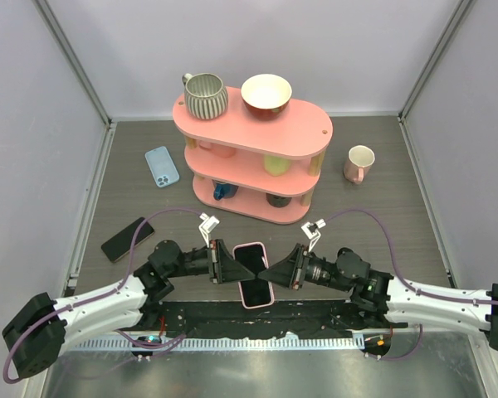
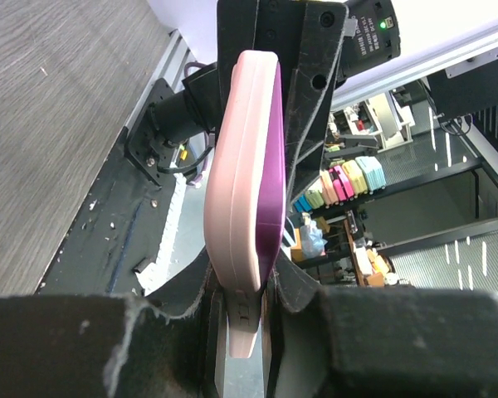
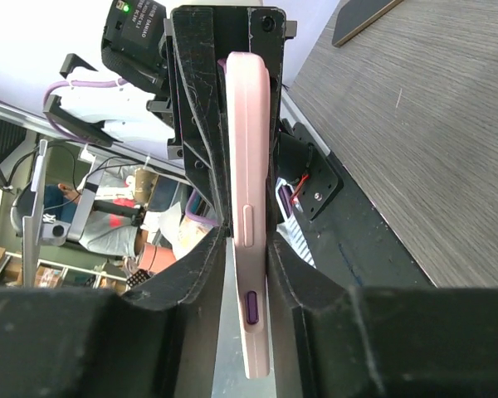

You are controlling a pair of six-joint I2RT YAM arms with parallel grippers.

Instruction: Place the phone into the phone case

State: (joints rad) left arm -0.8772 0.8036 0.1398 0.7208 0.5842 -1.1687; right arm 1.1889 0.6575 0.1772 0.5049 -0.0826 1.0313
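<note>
Two hands at one object.

Top view: left hand (image 1: 229, 265) and right hand (image 1: 275, 269) face each other above the near edge of the desk (image 1: 398, 199); the left is clamped over one long edge and the right is still closing around the other long edge of the pink phone case (image 1: 250, 245), which is held off the surface between them; the dark glossy face inside the pink rim reads as the phone (image 1: 253, 290); whether every corner is seated, cannot tell. Risk: the opposed squeeze on a soft shell could bow it and pop a corner out; uneven pull between the arms could twist it loose; a drop would land on the black base plate (image 1: 315, 319). A second dark phone (image 1: 127, 239) and a blue case (image 1: 162, 166) lie well apart on the desk; possible confusion of targets.

Left wrist view: case edge-on, matte pink, rounded corners, smooth rubbery-looking skin; purple band along one long edge, lining or phone body, cannot tell; own fingers closed on its near part with a small contact patch, so a slip is plausible as the other hand closes.

Right wrist view: slim pink edge with a moulded raised button and a purple oval button lower down; scuffed black fingers are closing on both faces.
</note>
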